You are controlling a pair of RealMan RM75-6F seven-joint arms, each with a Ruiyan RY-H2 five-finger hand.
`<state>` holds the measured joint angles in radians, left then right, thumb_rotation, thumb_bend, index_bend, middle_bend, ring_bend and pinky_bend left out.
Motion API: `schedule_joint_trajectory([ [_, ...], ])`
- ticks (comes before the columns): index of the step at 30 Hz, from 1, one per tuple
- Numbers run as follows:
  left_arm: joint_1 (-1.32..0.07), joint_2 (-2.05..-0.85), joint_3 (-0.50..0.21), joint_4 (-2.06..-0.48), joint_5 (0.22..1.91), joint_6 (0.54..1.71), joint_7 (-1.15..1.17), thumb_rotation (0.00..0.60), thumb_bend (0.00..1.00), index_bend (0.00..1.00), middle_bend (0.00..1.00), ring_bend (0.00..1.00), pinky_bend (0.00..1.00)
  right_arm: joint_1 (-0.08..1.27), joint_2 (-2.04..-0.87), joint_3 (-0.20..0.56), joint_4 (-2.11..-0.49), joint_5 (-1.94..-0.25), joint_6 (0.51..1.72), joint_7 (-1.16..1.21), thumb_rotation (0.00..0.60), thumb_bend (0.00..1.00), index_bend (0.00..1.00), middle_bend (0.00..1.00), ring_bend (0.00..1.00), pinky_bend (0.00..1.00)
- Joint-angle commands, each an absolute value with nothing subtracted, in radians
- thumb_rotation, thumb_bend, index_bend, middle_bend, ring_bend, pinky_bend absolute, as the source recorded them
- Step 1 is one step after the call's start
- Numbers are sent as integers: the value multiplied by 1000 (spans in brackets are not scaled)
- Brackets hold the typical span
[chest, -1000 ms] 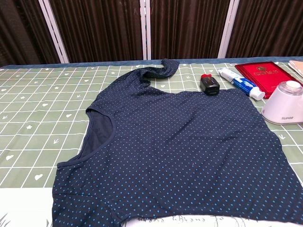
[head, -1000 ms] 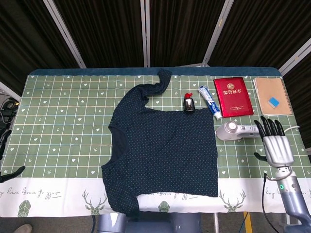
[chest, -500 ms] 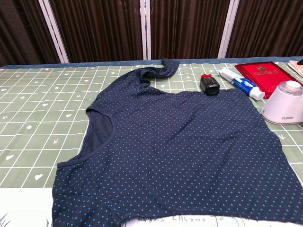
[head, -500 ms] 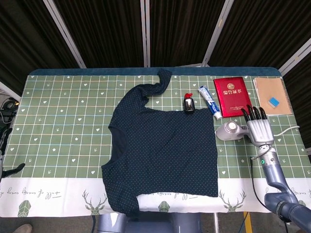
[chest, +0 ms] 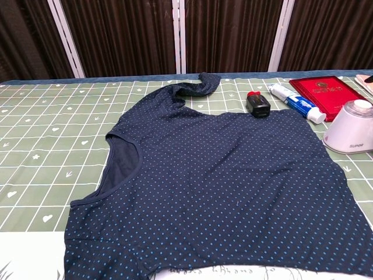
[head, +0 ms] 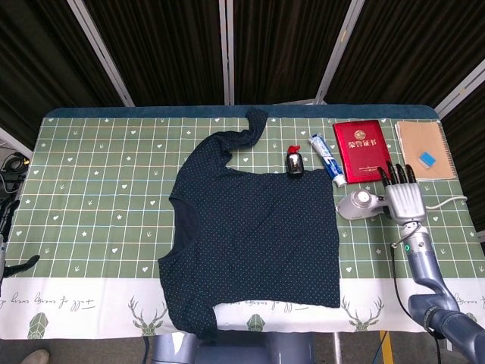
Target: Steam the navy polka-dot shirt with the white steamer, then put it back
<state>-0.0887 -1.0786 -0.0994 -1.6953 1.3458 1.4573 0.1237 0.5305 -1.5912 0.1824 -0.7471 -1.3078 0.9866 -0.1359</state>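
The navy polka-dot shirt lies spread flat on the middle of the table, one sleeve reaching toward the far edge; the chest view shows the shirt filling the foreground. The white steamer lies on its side just right of the shirt, and its round head shows at the chest view's right edge. My right hand rests on the steamer's handle, covering it, with the fingers stretched toward the far edge. Only dark slivers of my left hand show off the table's left edge, its fingers unclear.
Behind the shirt stand a small black bottle with a red cap and a toothpaste tube. A red booklet and a tan notebook lie at the far right. The steamer's cord trails right.
My right hand moved forward from the table's right edge onto the steamer's handle. In the chest view the steamer's head has shifted and tilted slightly. The shirt has not moved.
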Motion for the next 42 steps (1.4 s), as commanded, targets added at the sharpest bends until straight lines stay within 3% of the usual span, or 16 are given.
schedule_joint_trajectory([
  [1,-89,-1078,-99,-1695,1346,1457,123,600,0,0,0,0,0,547,-1614,182,-709,-1301,960,-142,600,461,0,0,0,0],
  [19,-95,-1083,-100,-1688,1331,1443,124,600,0,0,0,0,0,614,-1693,185,-558,-1313,870,30,600,472,0,3,0,0],
  [22,-97,-1085,-98,-1685,1332,1439,127,600,0,0,0,0,0,627,-1697,178,-540,-1322,838,81,600,494,2,43,0,0],
  [25,-98,-1088,-99,-1681,1329,1438,129,600,0,0,0,0,0,642,-1693,164,-524,-1344,807,159,600,529,66,167,65,26],
  [27,-99,-1089,-100,-1679,1327,1437,129,600,0,0,0,0,0,648,-1694,154,-507,-1361,810,190,600,560,148,277,156,108],
  [32,-101,-1093,-100,-1674,1324,1434,133,600,0,0,0,0,0,657,-1690,114,-473,-1412,797,321,600,668,379,534,463,492],
  [35,-101,-1095,-99,-1674,1325,1435,135,600,0,0,0,0,0,658,-1690,90,-444,-1444,804,408,600,712,501,622,555,663],
  [42,-100,-1098,-97,-1674,1328,1437,137,600,0,0,0,0,0,645,-1698,51,-371,-1494,857,539,600,723,766,710,662,882],
])
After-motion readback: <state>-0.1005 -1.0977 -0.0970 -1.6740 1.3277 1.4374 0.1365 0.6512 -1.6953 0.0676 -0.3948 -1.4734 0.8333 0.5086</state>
